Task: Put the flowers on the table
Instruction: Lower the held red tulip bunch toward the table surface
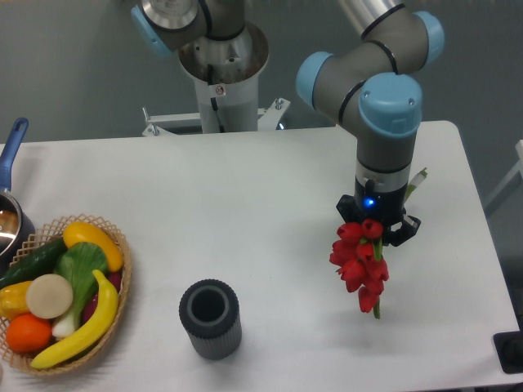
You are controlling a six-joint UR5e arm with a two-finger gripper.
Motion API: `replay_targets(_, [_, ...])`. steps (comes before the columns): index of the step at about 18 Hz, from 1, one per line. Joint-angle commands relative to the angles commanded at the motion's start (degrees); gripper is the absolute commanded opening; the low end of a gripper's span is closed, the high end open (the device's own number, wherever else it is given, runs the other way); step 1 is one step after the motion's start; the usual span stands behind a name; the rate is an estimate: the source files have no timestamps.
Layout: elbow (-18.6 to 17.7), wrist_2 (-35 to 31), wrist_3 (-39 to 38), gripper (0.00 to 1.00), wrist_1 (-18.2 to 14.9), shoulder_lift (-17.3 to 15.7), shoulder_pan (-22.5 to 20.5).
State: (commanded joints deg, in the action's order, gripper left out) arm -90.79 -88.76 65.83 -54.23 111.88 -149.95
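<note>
The flowers [359, 263], a bunch of red tulip buds with a bit of green stem showing at the bottom, hang at the right side of the white table [245, 212]. My gripper [377, 231] points straight down and is shut on the flowers at their upper end. The buds hang below the fingers; I cannot tell whether their lower tip touches the tabletop. Most of the stems are hidden behind the gripper and the buds.
A dark grey ribbed cylindrical vase [211, 318] stands at the front middle. A wicker basket [61, 298] with fruit and vegetables sits at the front left. A pot with a blue handle [12, 163] is at the left edge. The arm's base [221, 73] stands behind the table.
</note>
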Motion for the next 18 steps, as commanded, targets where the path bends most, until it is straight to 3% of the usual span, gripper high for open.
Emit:
replay_targets(5, [-0.09,-1.50,0.00,0.11,0.09,0.44,0.79])
replay_targets(12, [-0.01,-2.03,-0.53,0.15,0.35,5.45,2.29])
replay_targets(16, [-0.79,-1.94,-0.62,0.38,0.44,5.45,2.55])
replay_targets(18, [-0.79,-1.59,-1.66,0.41,0.44,5.54,2.55])
